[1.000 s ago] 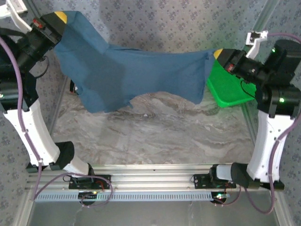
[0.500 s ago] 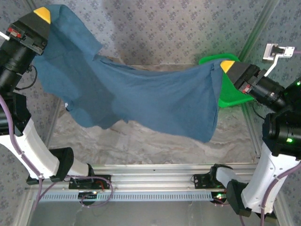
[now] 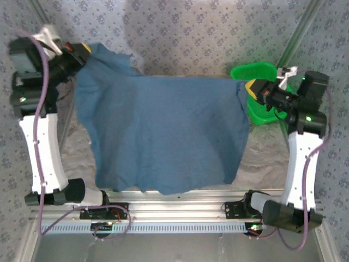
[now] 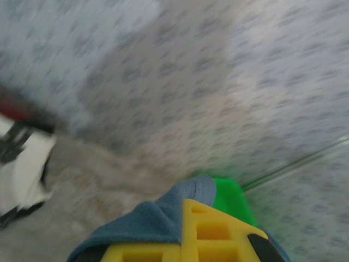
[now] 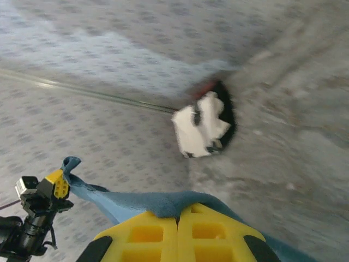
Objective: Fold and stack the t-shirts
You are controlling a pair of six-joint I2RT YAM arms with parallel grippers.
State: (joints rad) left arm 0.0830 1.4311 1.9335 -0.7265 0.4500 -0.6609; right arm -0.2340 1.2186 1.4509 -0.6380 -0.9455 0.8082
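- The teal-blue t-shirt (image 3: 163,136) hangs spread like a sheet between the two arms. It is lifted off the marbled table (image 3: 267,158), and its lower hem droops toward the near rail.
- The left gripper (image 3: 82,49) sits high at the far left, its jaws closed on the shirt's upper left corner. In the left wrist view the blue cloth (image 4: 147,221) comes out from between the yellow fingers (image 4: 218,234) and folds over them.
- The right gripper (image 3: 252,87) is at the far right, clamped on the shirt's upper right corner. It is just in front of the green basket (image 3: 256,73).
- In the right wrist view the two yellow fingers (image 5: 142,240) press together. The fabric (image 5: 147,202) is pinched at their tips and stretches away to the left gripper (image 5: 57,183).
- The basket stands at the table's far right corner, partly hidden behind the shirt's edge.
- A white-and-black object is at the table's edge beside the patterned wall. It is too blurred to be sure what it is.
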